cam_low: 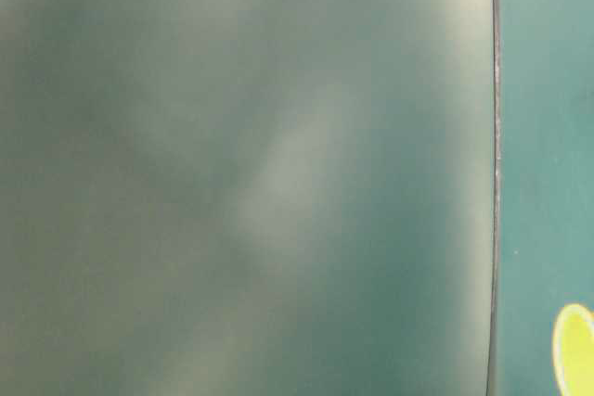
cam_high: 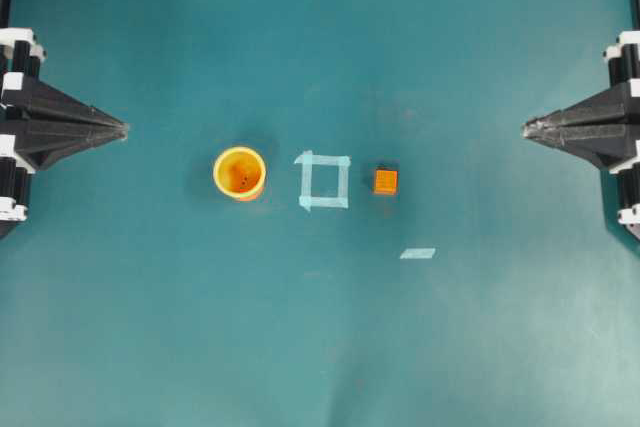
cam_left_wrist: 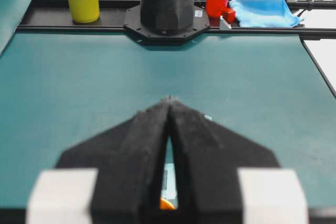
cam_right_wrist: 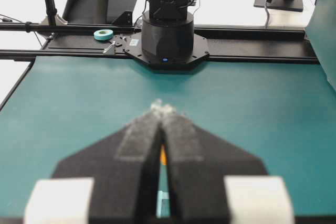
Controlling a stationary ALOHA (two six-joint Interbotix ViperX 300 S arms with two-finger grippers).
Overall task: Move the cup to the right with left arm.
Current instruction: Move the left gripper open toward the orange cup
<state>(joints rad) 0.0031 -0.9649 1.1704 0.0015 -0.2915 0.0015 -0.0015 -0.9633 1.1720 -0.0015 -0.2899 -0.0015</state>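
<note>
Small round yellow-orange plastic cup [cam_high: 239, 173], yellow rim, orange inside: stood upright, mouth up, on teal table mat [cam_high: 320, 347], left of centre, just left of square outline of pale tape [cam_high: 324, 181] and well apart from both arms. Small orange cube [cam_high: 385, 181]: lay just right of tape square. Short loose strip of pale tape [cam_high: 417, 253]: lay nearer and right of cube. Left black two-fingered pointed gripper [cam_high: 122, 129] with white clips: parked at left edge, tips aimed at centre, jaws pressed together, nothing held; wrist view [cam_left_wrist: 169, 99] confirmed fingers meeting at tip. Right black gripper [cam_high: 527, 128]: parked at right edge, likewise closed and empty [cam_right_wrist: 161, 107]. Table-level view: mostly blurred grey-green, only a sliver of yellow at lower right corner, not identifiable. Handling, judged: light, stiff, thin-walled, probably smooth and somewhat slippery; easily tipped or slid if nudged high; not fragile. Best hold, judged: one finger inside and one outside wall at rim, or both fingers spanning body low down, squeezed gently. Task not yet begun.
</note>
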